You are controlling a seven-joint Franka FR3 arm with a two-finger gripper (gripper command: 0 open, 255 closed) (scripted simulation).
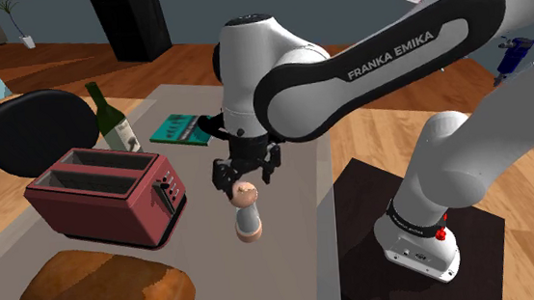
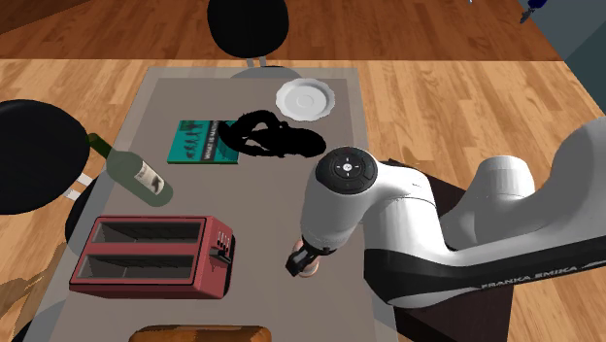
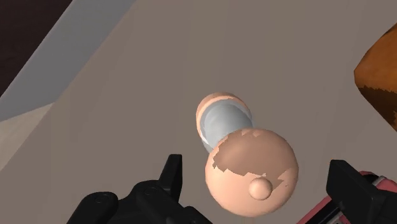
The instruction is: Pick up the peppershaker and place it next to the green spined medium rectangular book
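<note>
At three o'clock of the toaster [image 1: 104, 196] in the shoulder view, the shaker [image 1: 247, 216] stood upright on the counter [image 1: 285, 267] beneath the released gripper [image 1: 245, 174]; small, rigid, likely light and slick, it seemed best pinched just under its round head.

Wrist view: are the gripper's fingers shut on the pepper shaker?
No, the gripper is open: its fingers stand apart on either side of the pepper shaker, with a gap on each side.
</note>
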